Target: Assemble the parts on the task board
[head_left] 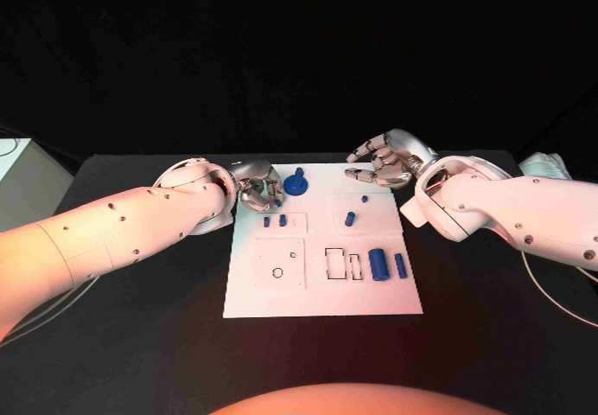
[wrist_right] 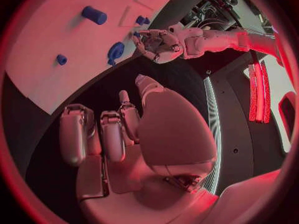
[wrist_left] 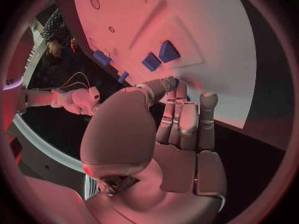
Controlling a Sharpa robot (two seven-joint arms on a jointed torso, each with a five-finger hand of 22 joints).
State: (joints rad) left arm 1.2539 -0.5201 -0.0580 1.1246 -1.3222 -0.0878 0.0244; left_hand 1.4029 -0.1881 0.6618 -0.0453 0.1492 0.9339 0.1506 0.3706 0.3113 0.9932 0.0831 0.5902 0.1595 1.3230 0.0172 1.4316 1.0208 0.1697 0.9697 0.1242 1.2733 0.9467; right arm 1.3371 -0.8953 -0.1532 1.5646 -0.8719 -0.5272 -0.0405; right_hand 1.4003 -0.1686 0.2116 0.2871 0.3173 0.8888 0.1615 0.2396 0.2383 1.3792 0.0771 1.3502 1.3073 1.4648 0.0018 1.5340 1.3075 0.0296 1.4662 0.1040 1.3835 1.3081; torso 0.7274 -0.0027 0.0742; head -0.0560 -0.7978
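The left robot hand (head_left: pixel 258 189) hovers with fingers curled around a small blue part beside the round blue part (head_left: pixel 295 183). The right robot hand (head_left: pixel 385 162), likewise curled but empty, hangs past the task board (head_left: pixel 321 294)'s far corner. The blue cylinder (head_left: pixel 378 264) lies lengthwise toward the robot.

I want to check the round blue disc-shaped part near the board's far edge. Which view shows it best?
The head view: the round blue disc-shaped part lies unobstructed on the white task board, beside the left hand. The right wrist view shows it too, near the board's edge. In the left wrist view I cannot identify it.

Black table (head_left: pixel 149 346) against dark backdrop, white cabinet (head_left: pixel 25 177) at one side.
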